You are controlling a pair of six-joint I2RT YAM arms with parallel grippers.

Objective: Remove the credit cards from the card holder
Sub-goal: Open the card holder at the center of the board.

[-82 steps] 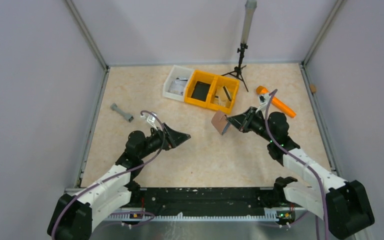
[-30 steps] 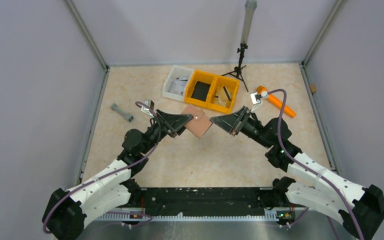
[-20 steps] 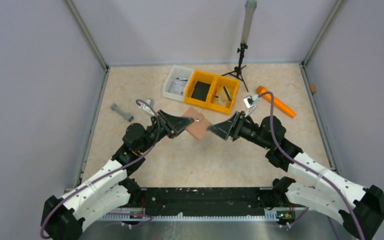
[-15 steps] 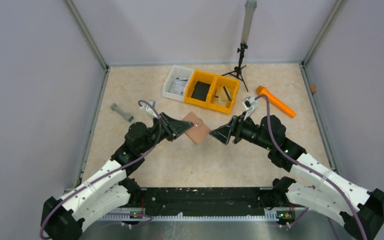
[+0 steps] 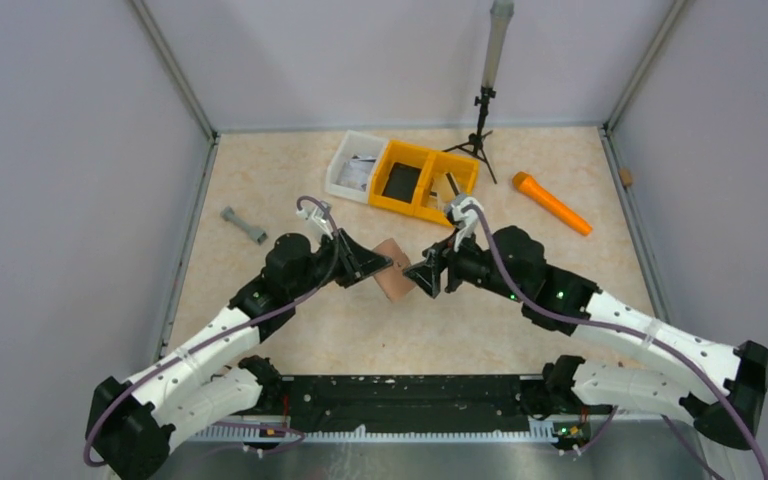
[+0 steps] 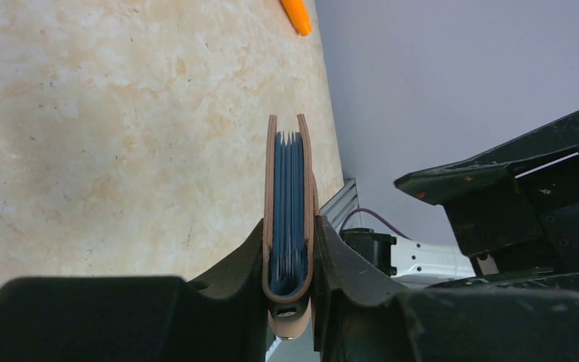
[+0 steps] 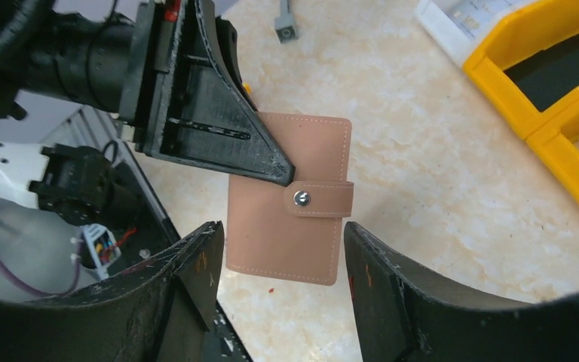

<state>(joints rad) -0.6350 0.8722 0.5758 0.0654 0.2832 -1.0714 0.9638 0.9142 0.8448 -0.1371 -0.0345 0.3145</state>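
The left tool is clenched on the card holder, whose rounded closed edge sits between the fingers. The holder hangs off the surface, on the near side of the yellow bin. The right tool is spread wide, its fingertips still short of the holder. The holder is flat, rectangular, stitched tan leather-like material. Its strap is snapped shut, and blue-grey leaves are packed inside.

The tabletop has a beige, marbled surface under even light. Plain pale grey-lilac panels form the left wall, back wall and right wall. Metal posts rise at both rear corners. A black tripod stands at the rear and carries a grey pole. A black rail runs along the near edge.
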